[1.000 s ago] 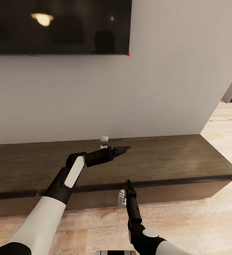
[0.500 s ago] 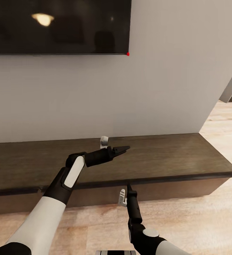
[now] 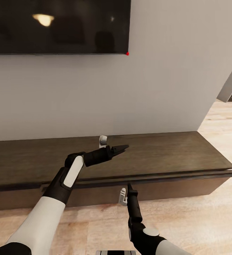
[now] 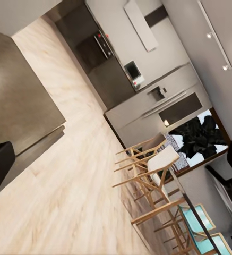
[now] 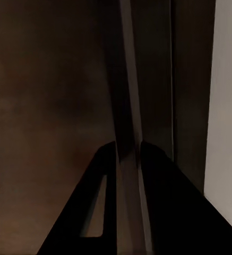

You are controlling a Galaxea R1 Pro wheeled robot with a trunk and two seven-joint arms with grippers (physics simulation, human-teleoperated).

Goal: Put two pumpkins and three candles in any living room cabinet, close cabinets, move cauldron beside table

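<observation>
Long low cabinet (image 3: 158, 156) runs along the wall (image 3: 165, 88); right gripper (image 3: 130, 186) pinches its drawer lip, left gripper (image 3: 123, 147) open above its top.

At twelve o'clock I face a pale grey wall (image 3: 172, 78) with a dark television screen (image 3: 59, 26) mounted high at eleven, a ceiling light reflected in it. Light wood-plank floor (image 3: 208, 219) runs off toward two o'clock, where a doorway opens. Through my left wrist camera I see a kitchen with grey cabinetry (image 4: 147, 109), wooden bar stools (image 4: 147, 170) and a dark window (image 4: 200, 138).
</observation>
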